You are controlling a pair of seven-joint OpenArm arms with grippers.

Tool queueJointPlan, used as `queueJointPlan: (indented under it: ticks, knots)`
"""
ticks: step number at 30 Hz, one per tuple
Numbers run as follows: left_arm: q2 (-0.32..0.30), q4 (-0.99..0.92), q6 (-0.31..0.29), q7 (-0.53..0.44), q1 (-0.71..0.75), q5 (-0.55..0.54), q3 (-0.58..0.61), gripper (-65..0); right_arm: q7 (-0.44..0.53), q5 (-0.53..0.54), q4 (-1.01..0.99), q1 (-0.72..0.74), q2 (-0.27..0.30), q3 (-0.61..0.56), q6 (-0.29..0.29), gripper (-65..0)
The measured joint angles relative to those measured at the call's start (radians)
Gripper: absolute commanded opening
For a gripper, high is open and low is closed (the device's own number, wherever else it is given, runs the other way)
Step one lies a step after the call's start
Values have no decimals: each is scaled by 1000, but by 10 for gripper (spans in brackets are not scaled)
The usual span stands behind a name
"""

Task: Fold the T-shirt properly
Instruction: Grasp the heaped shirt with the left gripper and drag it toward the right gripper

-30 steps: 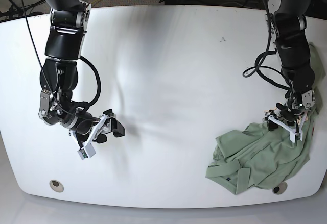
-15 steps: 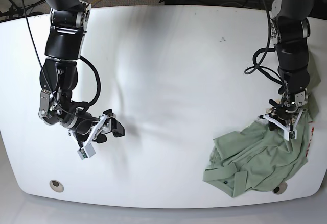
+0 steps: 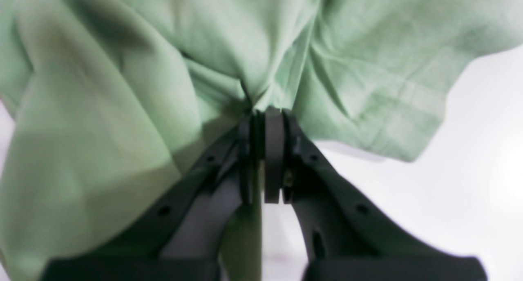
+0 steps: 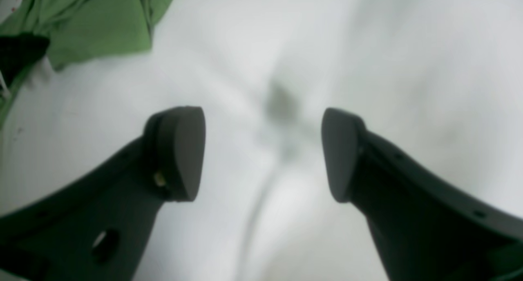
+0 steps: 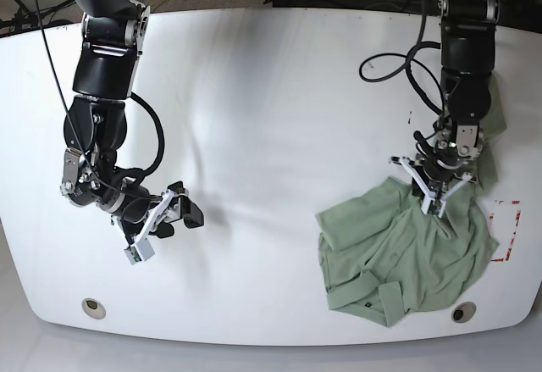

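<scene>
Left gripper (image 5: 434, 203) reaches down from the worktop's far edge, jaws pinched tight on the shirt (image 5: 406, 258). Right gripper (image 5: 165, 224) hovering above the worktop at mid-left, jaws spread.

We see the shirt (image 5: 398, 258) crumpled on the white surface at the near right of the base view, pale sage green, soft knit. It's bunched, not flat: collar and a small dark label (image 5: 370, 301) sit at its near edge, one folded flap spreads left. Its upper edge is gathered into a peak with creases radiating from that point. In the left wrist view the fabric (image 3: 171, 68) hangs in loose folds, hem edge free at right.
</scene>
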Motion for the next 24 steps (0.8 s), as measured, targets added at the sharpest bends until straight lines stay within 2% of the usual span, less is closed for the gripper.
queueJointPlan:
  ticks: [2, 12, 15, 17, 20, 23, 24]
  knots:
    - [8, 111, 0, 55, 67, 6, 28, -650, -3, 5, 1, -11, -3, 29, 0, -220]
    - [14, 472, -12, 146, 306, 5, 192, -650, -26, 5, 19, -56, 13, 49, 7, -214]
    - [13, 527, -58, 143, 356, 7, 227, -650, -39, 3, 20, -74, 26, 52, 8, -212]
    - [16, 554, -121, 143, 386, -4, 238, -650, -56, -3, 19, -95, 28, 54, 40, -212]
    - [18, 588, -147, 156, 425, -9, 239, -649, -65, -8, 16, -108, 24, 48, 63, -209]
    - [16, 619, -158, 201, 433, -14, 219, -590, -63, -9, 13, -110, 12, 44, 63, -209]
    - [16, 625, -162, 221, 434, -15, 202, -542, -59, -9, 13, -110, 6, 44, 63, -209]
